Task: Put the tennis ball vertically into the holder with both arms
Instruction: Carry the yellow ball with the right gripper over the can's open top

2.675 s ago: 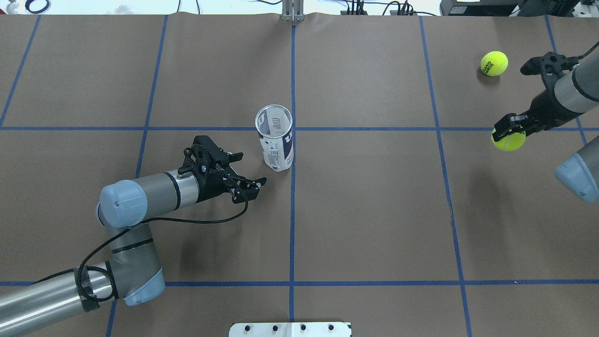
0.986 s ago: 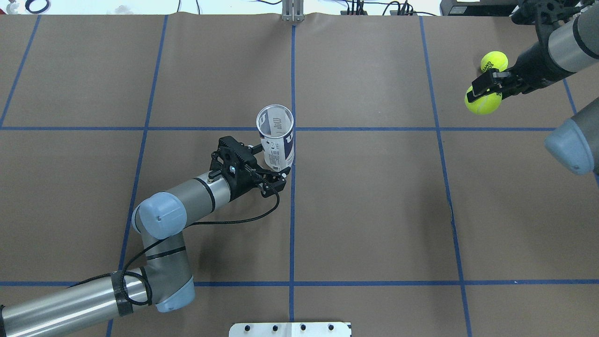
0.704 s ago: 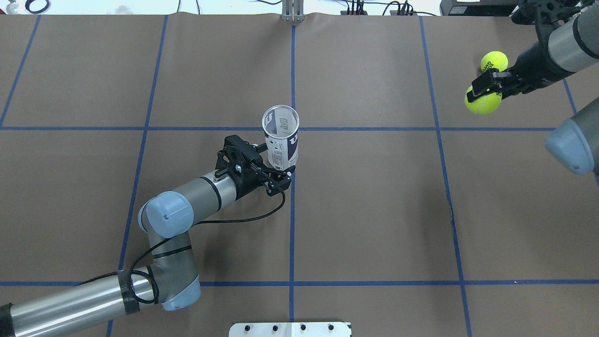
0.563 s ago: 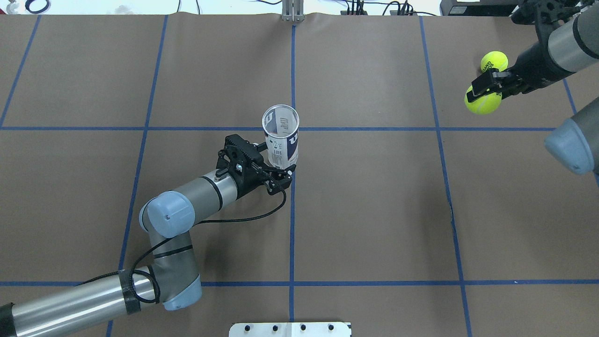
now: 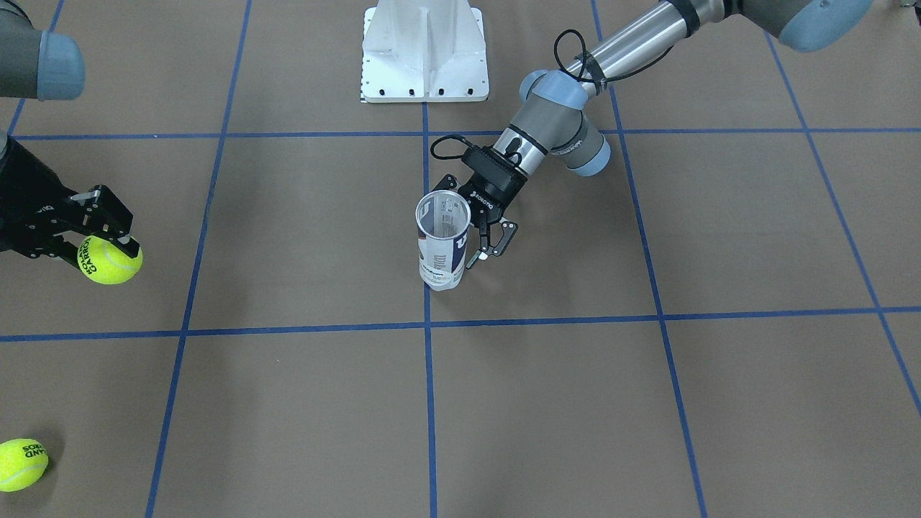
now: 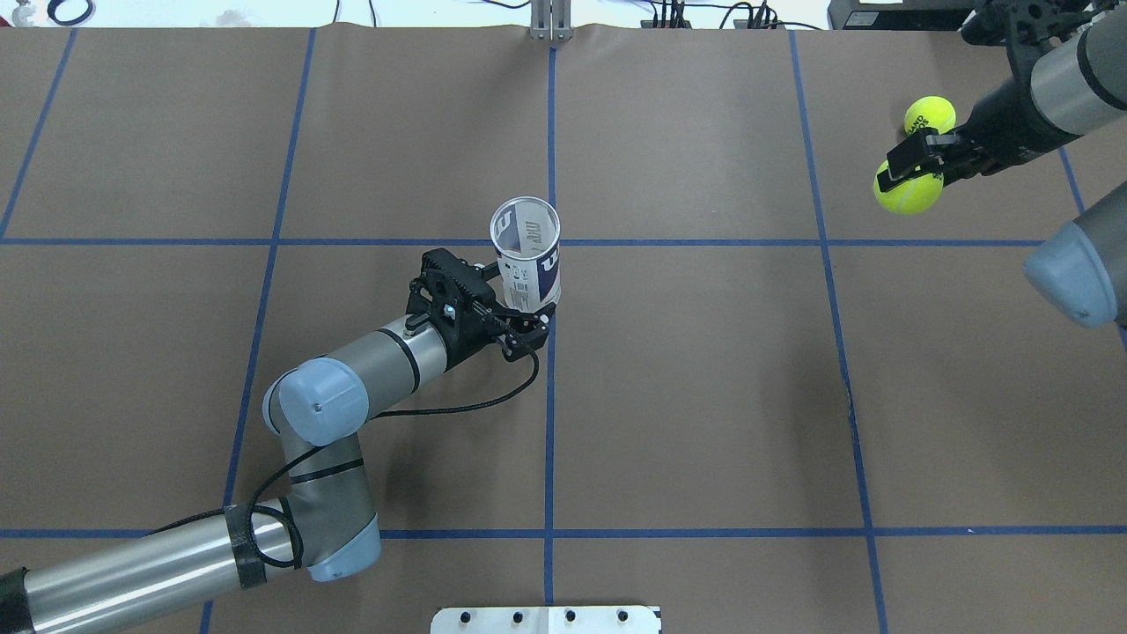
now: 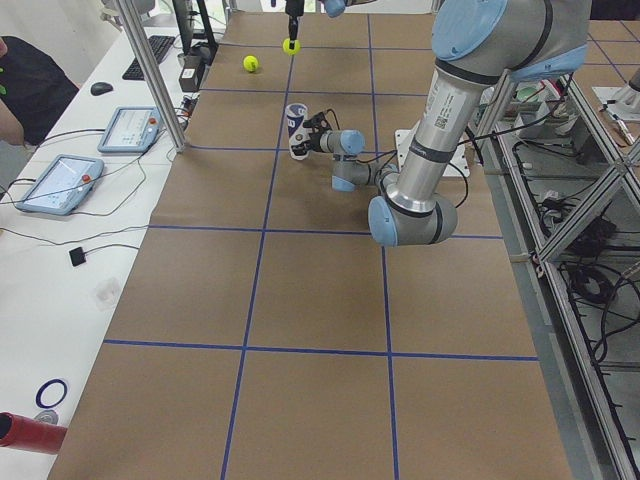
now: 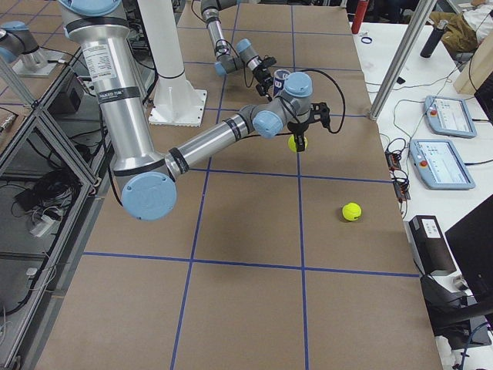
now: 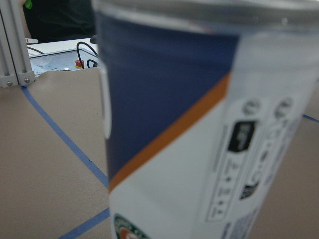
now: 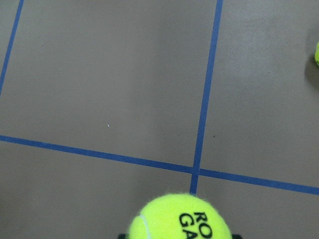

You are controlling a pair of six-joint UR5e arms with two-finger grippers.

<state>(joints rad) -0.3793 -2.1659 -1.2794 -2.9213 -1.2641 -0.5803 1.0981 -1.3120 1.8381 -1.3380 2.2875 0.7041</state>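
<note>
Since a moment ago our left pincer slides in and stays open around the upright holder; our right pincer lifts, gripping the tennis ball. Holder's mouth faces up, well to that pincer's left.

A robotics lab: two industrial arms work over a table papered brown and gridded with blue tape. Aluminium posts frame it, and teach pendants and a keyboard sit on a white side bench.
</note>
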